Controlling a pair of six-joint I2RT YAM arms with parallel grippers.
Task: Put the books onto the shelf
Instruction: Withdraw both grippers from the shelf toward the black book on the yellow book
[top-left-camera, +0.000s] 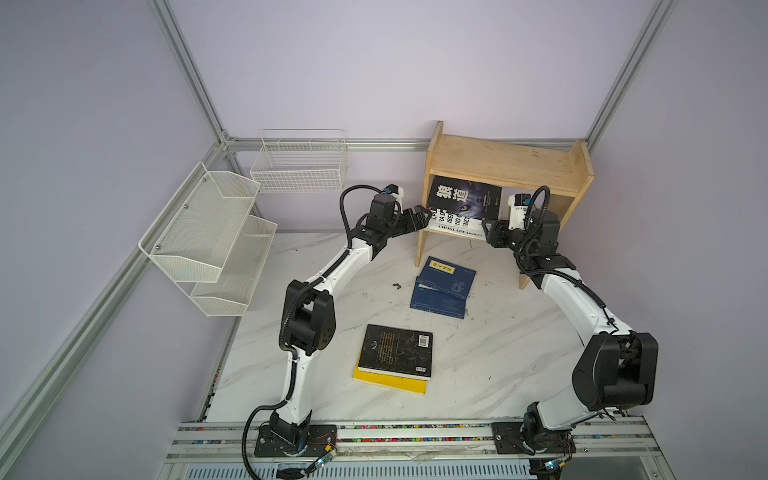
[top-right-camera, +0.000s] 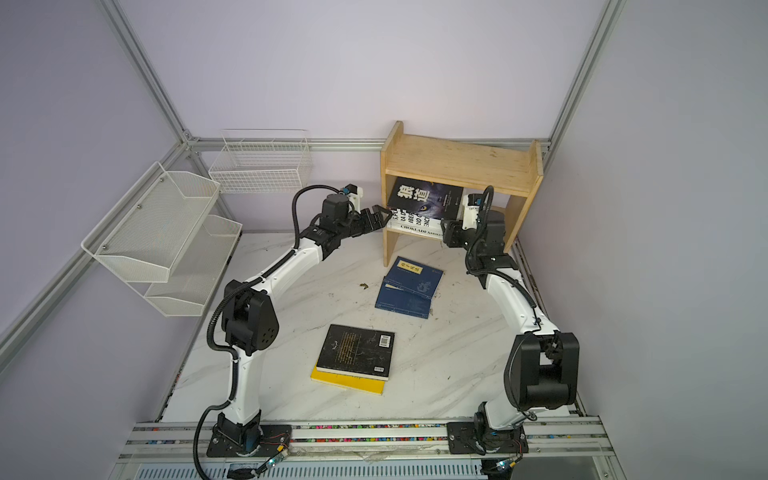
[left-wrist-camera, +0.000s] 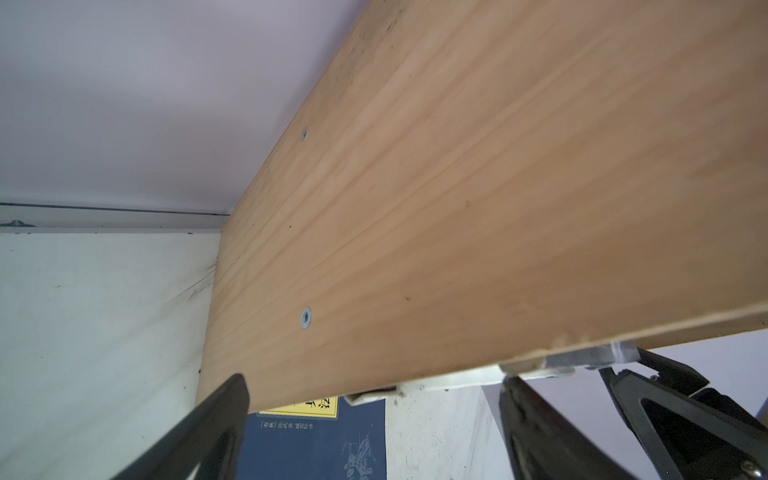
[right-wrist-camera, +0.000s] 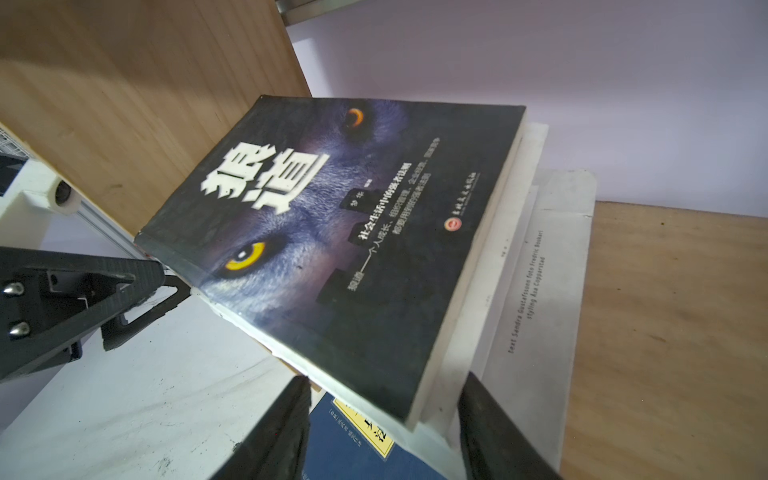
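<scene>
Wooden shelf (top-left-camera: 498, 162), lower tier: black book (top-left-camera: 463, 197) atop two white books (top-left-camera: 457, 230)

Robotics lab cell, aluminium frame (top-left-camera: 189, 70), plain lilac walls (top-left-camera: 374, 62), rail-mounted arms (top-left-camera: 332, 270)

2 arms (top-left-camera: 332, 270): white links, black joints, black corrugated cables (top-left-camera: 341, 210); black gripper fingers (right-wrist-camera: 270, 436), 2 silver screws (right-wrist-camera: 14, 287).
</scene>
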